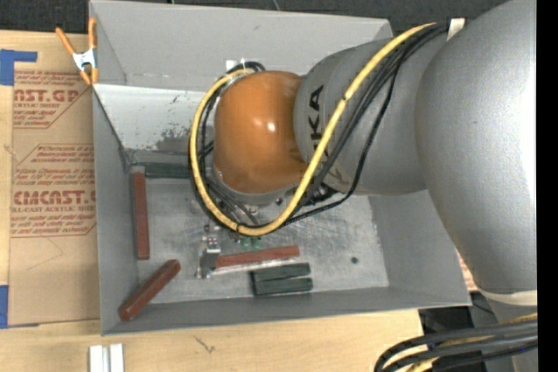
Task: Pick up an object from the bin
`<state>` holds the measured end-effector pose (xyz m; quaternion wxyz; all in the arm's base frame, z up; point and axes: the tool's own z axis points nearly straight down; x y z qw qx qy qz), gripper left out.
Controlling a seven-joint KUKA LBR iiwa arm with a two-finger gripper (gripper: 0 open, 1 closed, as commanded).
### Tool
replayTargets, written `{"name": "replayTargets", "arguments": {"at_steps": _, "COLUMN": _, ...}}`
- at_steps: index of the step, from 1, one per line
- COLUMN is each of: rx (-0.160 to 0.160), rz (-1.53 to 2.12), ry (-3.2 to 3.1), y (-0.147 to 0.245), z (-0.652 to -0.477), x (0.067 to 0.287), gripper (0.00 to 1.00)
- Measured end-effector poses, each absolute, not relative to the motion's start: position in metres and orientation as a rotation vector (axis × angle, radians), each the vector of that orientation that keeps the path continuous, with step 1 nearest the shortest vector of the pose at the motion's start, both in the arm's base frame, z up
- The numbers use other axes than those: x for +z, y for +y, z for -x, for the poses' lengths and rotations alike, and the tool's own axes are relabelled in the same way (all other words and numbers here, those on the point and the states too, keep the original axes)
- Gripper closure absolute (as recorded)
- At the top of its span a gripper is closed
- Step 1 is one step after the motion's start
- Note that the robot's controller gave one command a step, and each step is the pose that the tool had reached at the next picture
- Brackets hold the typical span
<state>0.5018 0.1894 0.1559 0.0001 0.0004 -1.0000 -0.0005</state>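
Note:
My gripper [209,257] comes down from under the arm's orange cover into the front middle of the bin. Its metal tip stands right at the left end of a thin reddish-brown strip [261,257] that lies flat and runs to the right. Whether the tip touches the strip I cannot tell. Just in front of the strip lies a short dark green-black block [281,281]. A brown rounded stick [150,289] lies slanted in the front left corner, a little left of the gripper.
A second reddish-brown stick [139,213] lies lengthwise along the left wall. A dark grey bar [161,171] rests against the sloping back-left wall. The arm and its cables cover the bin's middle and right.

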Motion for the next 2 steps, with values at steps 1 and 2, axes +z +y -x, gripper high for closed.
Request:
{"name": "replayTargets", "arguments": {"at_steps": 1, "rx": -0.004, "rz": -0.163, "ry": -3.140, "y": 0.1416, "z": -0.4918, "x": 0.0744, "gripper": 1.00}}
{"name": "replayTargets", "arguments": {"at_steps": 2, "rx": -0.005, "rz": -0.163, "ry": -3.140, "y": 0.1416, "z": -0.4918, "x": 0.0744, "gripper": 1.00}}
